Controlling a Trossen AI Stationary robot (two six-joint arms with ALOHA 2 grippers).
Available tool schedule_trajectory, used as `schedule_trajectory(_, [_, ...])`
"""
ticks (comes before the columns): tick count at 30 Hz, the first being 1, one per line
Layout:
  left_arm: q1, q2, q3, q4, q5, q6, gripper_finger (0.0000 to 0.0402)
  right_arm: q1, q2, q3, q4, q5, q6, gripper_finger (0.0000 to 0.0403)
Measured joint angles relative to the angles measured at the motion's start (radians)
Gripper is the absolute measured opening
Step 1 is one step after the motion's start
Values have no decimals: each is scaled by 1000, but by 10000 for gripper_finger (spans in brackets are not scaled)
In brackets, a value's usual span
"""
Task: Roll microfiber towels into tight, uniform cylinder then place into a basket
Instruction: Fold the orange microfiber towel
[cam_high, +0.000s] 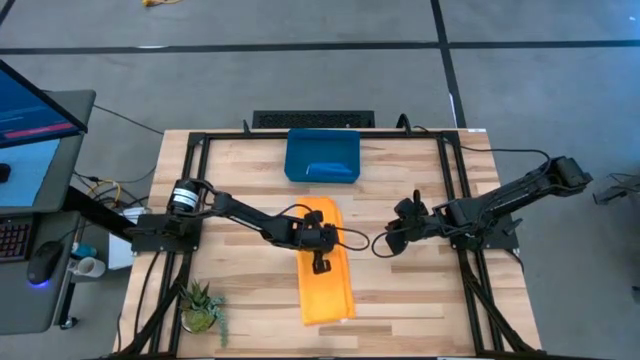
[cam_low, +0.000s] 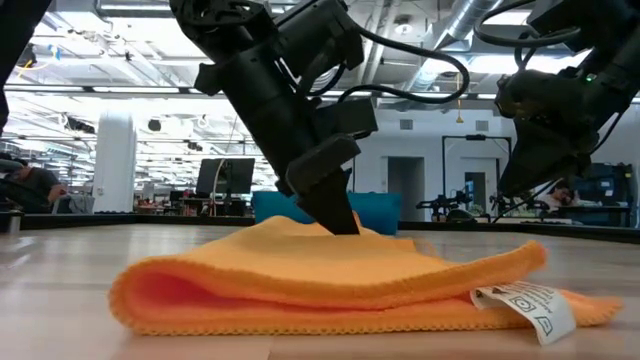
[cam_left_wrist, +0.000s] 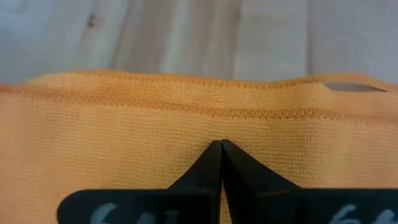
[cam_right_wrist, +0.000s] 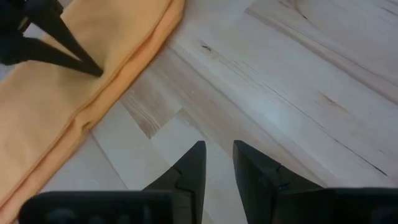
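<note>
1. At the middle of the pale wooden tabletop (cam_high: 250, 165), the yellow-orange microfiber towel (cam_high: 326, 272) lies folded into a long flat strip, one end near the dark blue rectangular plastic basket (cam_high: 322, 155) at the far edge, the other toward the near edge.
2. The left gripper (cam_high: 321, 262) is clenched, its two dark fingers pressed together with their tips planted on top of the towel; the left wrist view shows them meeting at a point on the cloth, with no fabric visibly pinched between them.
3. The right gripper (cam_high: 395, 240) hangs beside the towel over bare wood, fingers partly apart and grasping nothing.
4. A paler blue shape lies inside the basket; I cannot tell whether it is the second towel.
5. The towel is only folded, not yet rolled, so I judge the rolling step barely begun.
6. Risks from here: shut fingertips pushing on the top layer may slide it over the layers beneath, skewing the strip; rolling from one point could give a cone rather than an even cylinder; the loose white label (cam_low: 525, 305) at one end may snag.
</note>
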Motion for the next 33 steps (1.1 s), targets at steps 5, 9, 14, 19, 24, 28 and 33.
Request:
schedule_trajectory(5, [-7,-5,13,1,-101,33,0,0,0,0,0,0,-26,102])
schedule_trajectory(9, [-30,-50,44,9,-160,75,0,0,0,0,1,0,-27,102])
schedule_trajectory(14, [-94,-138,50,-36,-251,103,0,18,0,0,65,-7,-86,102])
schedule_trajectory(19, [-219,-236,51,-112,-376,90,0,88,0,0,240,-27,-203,102])
schedule_trajectory(24, [-378,-267,51,-112,-424,63,0,172,0,0,430,-27,-336,102])
schedule_trajectory(28, [-484,-267,51,-114,-424,59,0,245,0,0,549,-26,-367,102])
schedule_trajectory(33, [-583,-267,51,-100,-408,-25,0,361,0,0,652,1,-453,102])
